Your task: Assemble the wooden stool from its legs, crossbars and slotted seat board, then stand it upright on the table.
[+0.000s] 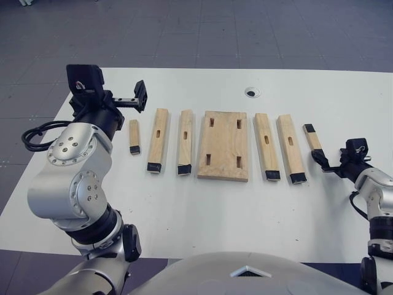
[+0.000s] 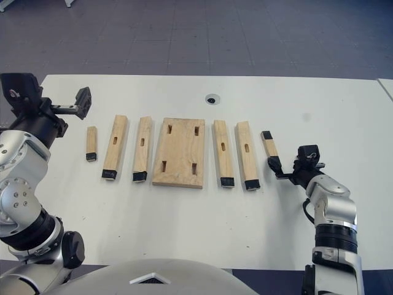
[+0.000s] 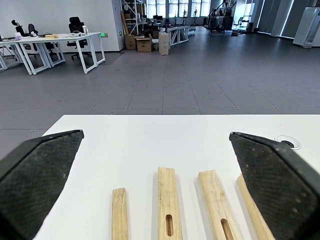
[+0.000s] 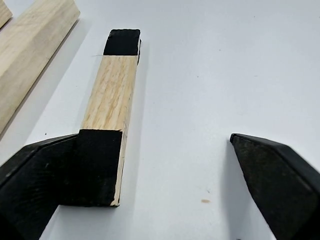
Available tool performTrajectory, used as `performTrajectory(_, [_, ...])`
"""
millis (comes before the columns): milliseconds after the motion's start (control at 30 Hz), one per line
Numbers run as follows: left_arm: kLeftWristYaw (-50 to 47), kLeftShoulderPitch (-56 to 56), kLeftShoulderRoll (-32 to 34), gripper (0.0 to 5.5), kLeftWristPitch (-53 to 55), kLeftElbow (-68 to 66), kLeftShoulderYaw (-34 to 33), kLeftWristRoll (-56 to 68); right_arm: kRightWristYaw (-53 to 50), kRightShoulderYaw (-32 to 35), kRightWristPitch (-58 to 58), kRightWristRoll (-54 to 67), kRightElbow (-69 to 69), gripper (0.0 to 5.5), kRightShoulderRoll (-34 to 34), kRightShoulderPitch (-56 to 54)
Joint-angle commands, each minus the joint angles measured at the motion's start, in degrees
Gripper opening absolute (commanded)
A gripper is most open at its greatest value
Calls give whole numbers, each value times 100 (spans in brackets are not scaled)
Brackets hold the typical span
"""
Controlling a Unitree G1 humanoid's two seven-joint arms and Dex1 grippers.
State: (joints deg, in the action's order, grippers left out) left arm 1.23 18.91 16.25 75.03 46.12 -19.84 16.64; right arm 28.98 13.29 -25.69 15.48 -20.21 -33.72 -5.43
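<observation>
You have the slotted seat board (image 1: pixel 224 145) lying flat in the middle of the white table (image 1: pixel 319 98), with two slotted legs (image 1: pixel 158 140) (image 1: pixel 185 142) on its left, two more legs (image 1: pixel 266 145) (image 1: pixel 290 156) on its right, and one short crossbar (image 1: pixel 134 136) at the left end of the row. Your left gripper (image 1: pixel 113 92) hangs above the table's far left part, beyond that crossbar, spread wide and holding nothing. Your right gripper (image 1: pixel 338 155) sits low at the table surface with its jaws apart, one finger (image 4: pixel 35 185) against the black near end of the right crossbar (image 4: pixel 110 95), the other standing clear.
</observation>
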Motion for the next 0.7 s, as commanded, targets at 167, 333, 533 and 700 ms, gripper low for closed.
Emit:
performTrajectory(167, [6, 113, -33, 543, 118, 3, 92, -24, 371, -725, -750, -184, -361, 405, 262, 834])
performTrajectory(333, [2, 137, -51, 543, 113, -12, 117, -31, 535, -847, -875, -44, -117, 313, 219, 847])
performTrajectory(533, [5, 190, -30, 543, 112, -30, 104, -39, 358, -731, -848, 9, -209, 208, 277, 778])
performTrajectory(700, [-9, 264, -31, 543, 102, -67, 107, -51, 85, -607, -785, 24, -334, 134, 342, 545])
